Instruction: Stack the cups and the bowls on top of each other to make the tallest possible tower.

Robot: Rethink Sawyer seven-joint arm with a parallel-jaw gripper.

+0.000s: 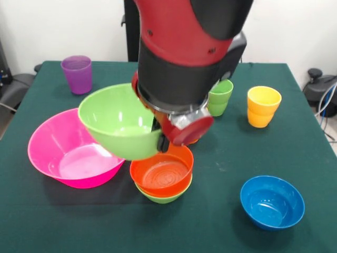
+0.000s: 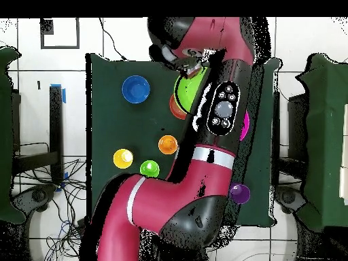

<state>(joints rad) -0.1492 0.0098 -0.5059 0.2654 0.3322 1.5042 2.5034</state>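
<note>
Large green bowl (image 1: 118, 122), tilted, held off the table at frame centre by the gripper (image 1: 159, 138) closed on its rim, above the red-orange bowl (image 1: 162, 172) nested in a small green bowl (image 1: 160, 197); pink bowl (image 1: 71, 150) left, blue bowl (image 1: 272, 202) lower right.

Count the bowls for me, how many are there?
5. The pink bowl sits on the table, the large green bowl hangs tilted at the claw, the red-orange bowl nests in a small green bowl, and the blue bowl sits apart.
</note>
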